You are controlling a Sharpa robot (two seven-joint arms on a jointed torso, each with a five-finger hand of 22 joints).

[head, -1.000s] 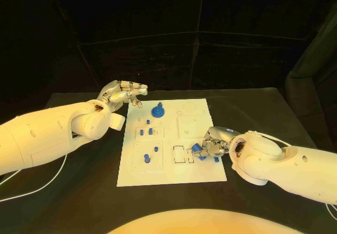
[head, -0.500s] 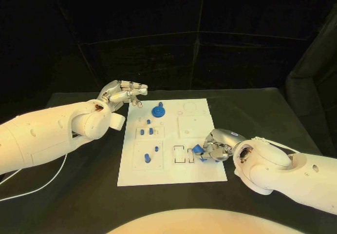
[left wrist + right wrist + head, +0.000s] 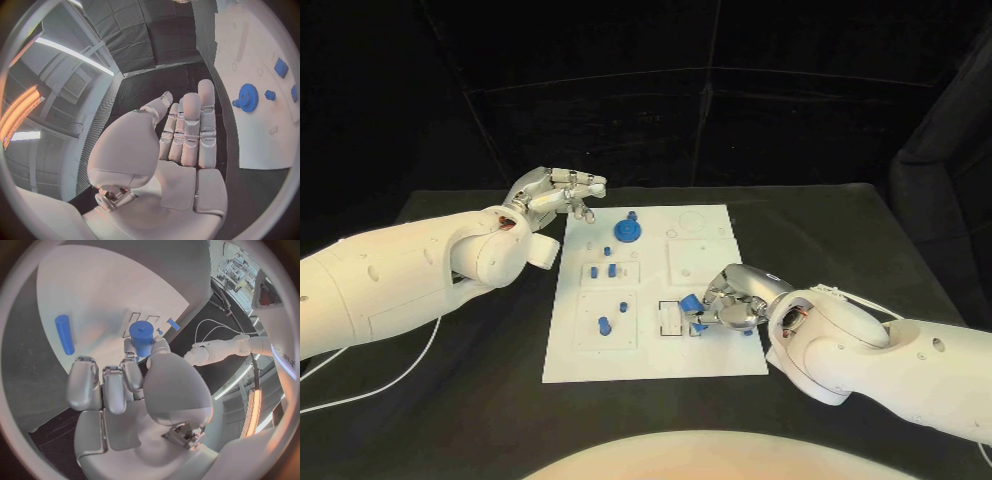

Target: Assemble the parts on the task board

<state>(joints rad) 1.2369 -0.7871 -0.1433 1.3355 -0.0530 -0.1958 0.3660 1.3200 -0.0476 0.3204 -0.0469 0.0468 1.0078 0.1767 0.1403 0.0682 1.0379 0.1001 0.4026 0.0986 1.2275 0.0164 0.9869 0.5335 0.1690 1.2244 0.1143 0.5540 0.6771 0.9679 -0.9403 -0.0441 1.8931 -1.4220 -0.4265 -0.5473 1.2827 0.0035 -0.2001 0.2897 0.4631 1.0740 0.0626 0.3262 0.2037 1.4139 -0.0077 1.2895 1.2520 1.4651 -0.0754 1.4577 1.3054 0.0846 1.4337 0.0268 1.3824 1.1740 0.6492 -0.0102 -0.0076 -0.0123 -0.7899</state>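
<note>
Black cloth walls stand behind a black tabletop (image 3: 848, 230), and the white task board (image 3: 711, 350) lies flat in the middle of it.

Nearest, at about 4 o'clock from the middle of the board, the right hand (image 3: 733, 302) reaches over the board's right side. Its fingers (image 3: 132, 374) are closed around a small blue cylinder (image 3: 142, 338), which sticks out past the fingertips with its round end showing. In the head view the blue cylinder (image 3: 692, 309) sits just at the fingertips, next to a small black-edged slot (image 3: 672, 317) in the board. In the right wrist view a long blue peg (image 3: 64, 334) lies flat on the white board, apart from the hand.

A little farther in, at about 8 o'clock on the board, a blue piece (image 3: 604, 324) lies in a square recess. Past it, near the middle of the left side, two short blue pieces (image 3: 602, 270) sit side by side, with one more small blue piece (image 3: 607, 251) just beyond them.

Farther still, near 11 o'clock, a round blue gear (image 3: 627, 230) stands on the board. The left wrist view shows the gear (image 3: 248, 97) with its toothed edge.

Farthest away, off the board's far left corner, the left hand (image 3: 560, 193) hangs above the tabletop. Its fingers (image 3: 190, 131) are straight and close side by side, holding nothing.
</note>
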